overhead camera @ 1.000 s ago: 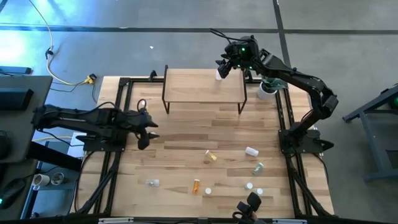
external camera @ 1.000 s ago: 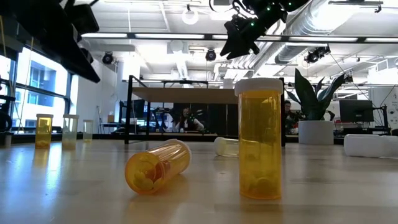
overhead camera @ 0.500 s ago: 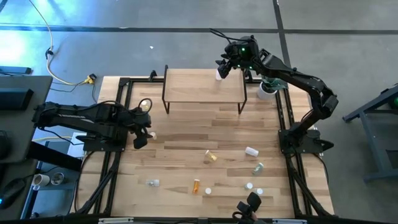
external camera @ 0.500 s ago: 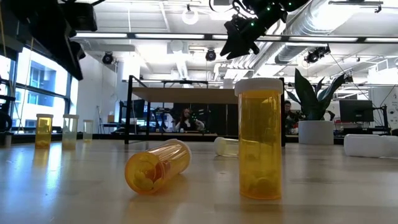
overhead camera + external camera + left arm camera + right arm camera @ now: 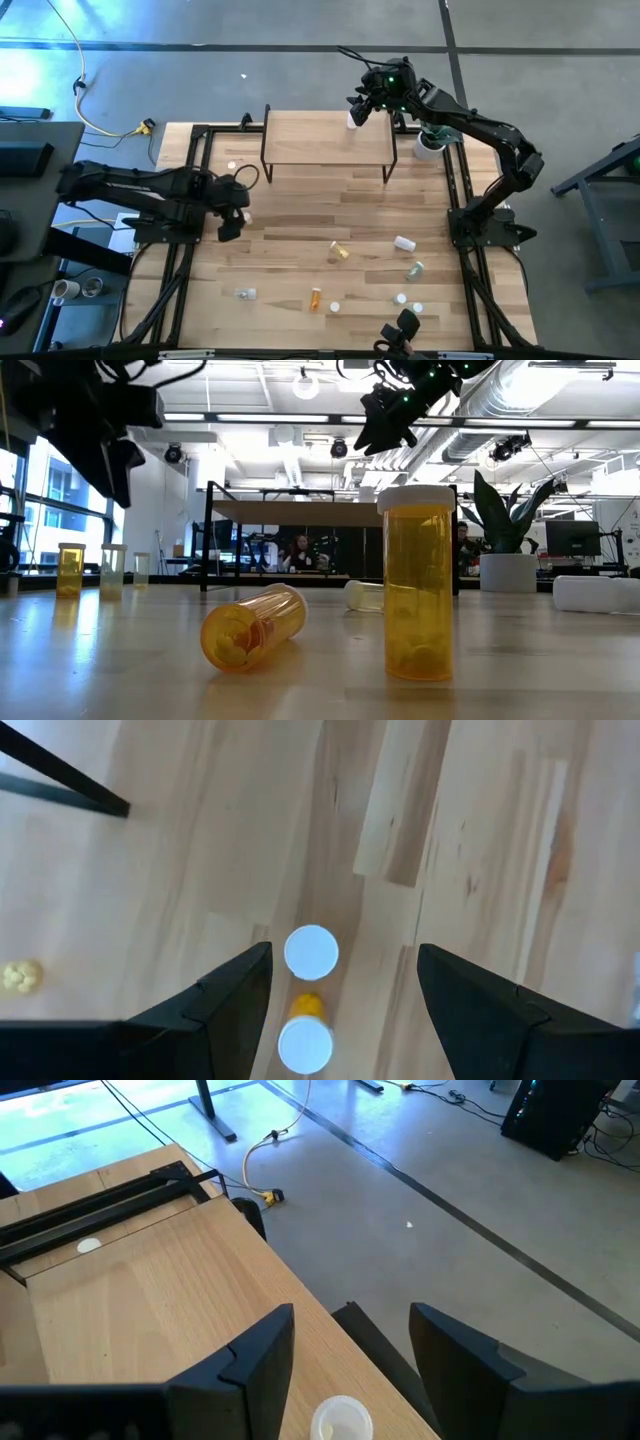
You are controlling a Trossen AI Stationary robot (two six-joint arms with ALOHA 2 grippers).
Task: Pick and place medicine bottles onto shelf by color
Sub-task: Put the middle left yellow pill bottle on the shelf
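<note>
Two grippers at work. Left gripper (image 5: 232, 212) at middle left of the high view, low over the table (image 5: 300, 250), fingers spread wide; between them in the left wrist view, two white-capped bottles (image 5: 311, 952), upright, just beside each other, the nearer one (image 5: 305, 1045) showing a yellow body. Right gripper (image 5: 358, 107) at upper centre of the high view, over the far right corner of the shelf (image 5: 310, 140), fingers parted, a white-capped bottle (image 5: 340, 1418) standing on the shelf edge between them. Scattered over the lower half of the high view: more bottles, among them an orange one (image 5: 316, 298), a yellowish one (image 5: 340, 251), a white one (image 5: 404, 243). Front of the low view: one orange bottle upright (image 5: 417, 582), one on its side (image 5: 254, 627).
</note>
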